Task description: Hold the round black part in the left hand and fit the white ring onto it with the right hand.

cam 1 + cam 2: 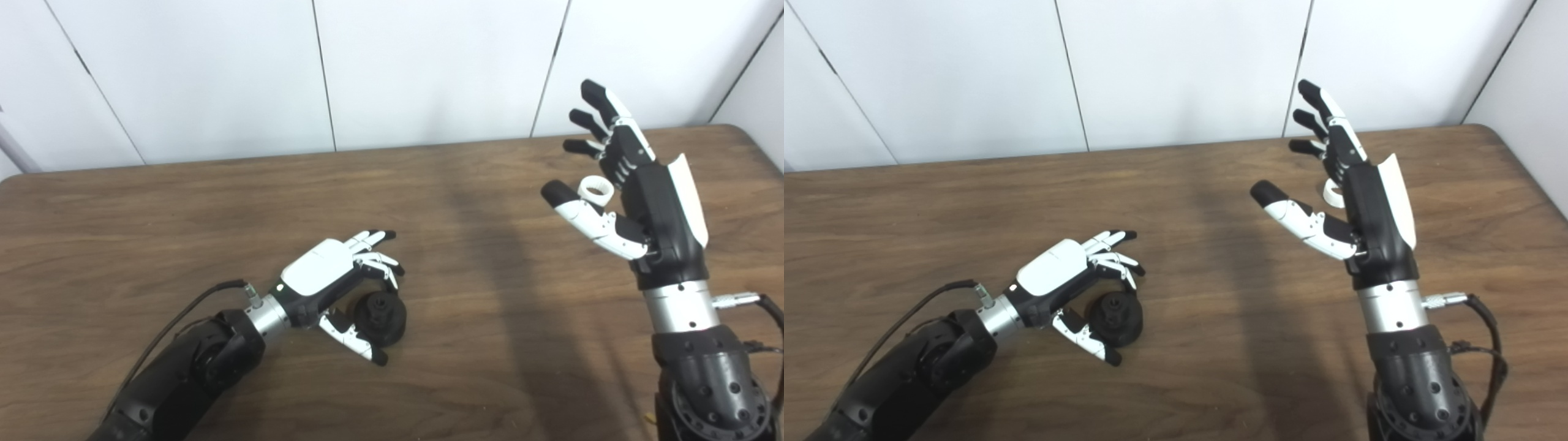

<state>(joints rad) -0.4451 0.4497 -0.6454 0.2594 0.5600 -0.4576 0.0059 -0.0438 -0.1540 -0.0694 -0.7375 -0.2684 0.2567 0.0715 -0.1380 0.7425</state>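
The step in hand looks like the two pickups, and neither grasp is made yet. The left hand (331, 272) lies low on the worktop (184, 202) with its fingers (380, 264) curled loosely over the round black part (381, 316) and the thumb below it, still apart and not closed on it; it would do well to close evenly around the wide rim so the raised middle stays clear and faces up for the ring. The right hand (637, 184) is raised well apart to the right, fingers spread wide, holding nothing; the white ring (596, 189) shows beside its palm, and whether it lies on the worktop behind or touches the hand I cannot tell. The black part is a squat disc with a stepped hub, matte; the ring is small, smooth, thin-walled, likely to slip from a careless pinch.
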